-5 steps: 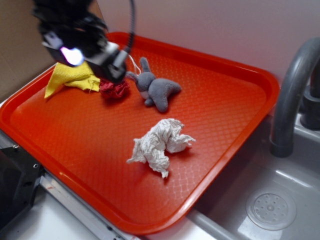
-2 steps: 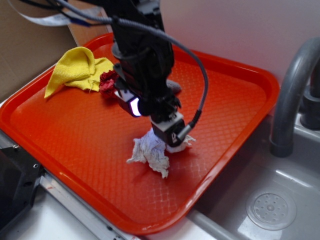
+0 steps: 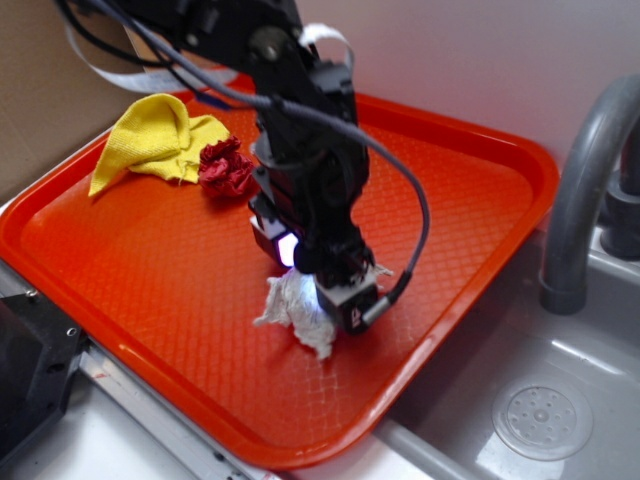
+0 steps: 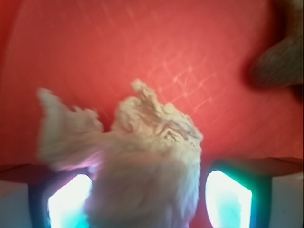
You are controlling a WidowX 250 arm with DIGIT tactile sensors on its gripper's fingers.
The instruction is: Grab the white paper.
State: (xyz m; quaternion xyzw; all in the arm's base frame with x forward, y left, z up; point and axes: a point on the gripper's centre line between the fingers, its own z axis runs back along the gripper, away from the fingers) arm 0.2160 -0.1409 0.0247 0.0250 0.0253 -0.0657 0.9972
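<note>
The white paper [image 3: 293,310] lies crumpled near the middle of the red tray [image 3: 140,270]. My gripper [image 3: 325,298] has come down on top of it and hides its right half in the exterior view. In the wrist view the white paper [image 4: 147,161] fills the space between the two lit fingers [image 4: 66,204], and my gripper [image 4: 149,206] stands open around it. A narrow gap of red tray shows between the paper and the right finger [image 4: 230,199].
A yellow cloth [image 3: 150,140] and a small dark red paper wad [image 3: 225,168] lie at the tray's back left. A grey plush toy [image 4: 282,57] shows at the wrist view's top right. A grey faucet [image 3: 585,190] and sink [image 3: 540,410] stand to the right.
The arm has swung from the tray's back left to the white paper and come down over it, so the open fingers now straddle it.
</note>
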